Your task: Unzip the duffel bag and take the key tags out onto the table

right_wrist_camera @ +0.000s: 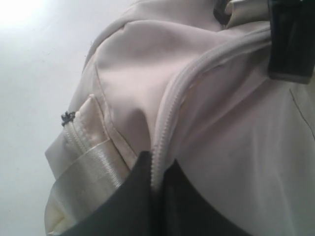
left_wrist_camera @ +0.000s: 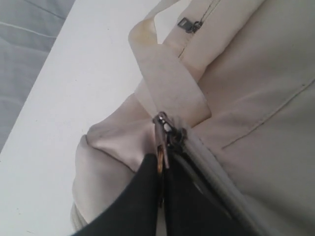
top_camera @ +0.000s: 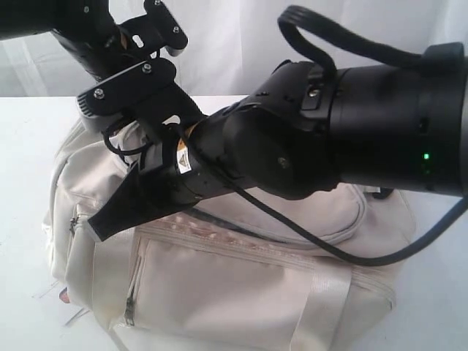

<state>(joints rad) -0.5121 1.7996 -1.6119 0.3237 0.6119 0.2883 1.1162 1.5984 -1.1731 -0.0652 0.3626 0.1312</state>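
Right gripper [right_wrist_camera: 156,169]: both black fingers [right_wrist_camera: 130,201] pinched together, and the duffel bag [right_wrist_camera: 231,147]'s main zipper track [right_wrist_camera: 170,98] runs straight in between the tips. Track is still zipped, curving up and away over the cream fabric. Side pocket next to it, with a small dark zipper pull [right_wrist_camera: 66,117] at its closed end. Glossy webbing strap [right_wrist_camera: 91,169] sits just beside the fingers. White table [right_wrist_camera: 34,98] past the bag's end. Dark block with a grey edge [right_wrist_camera: 290,42] lies over the track further along, can't ID it.
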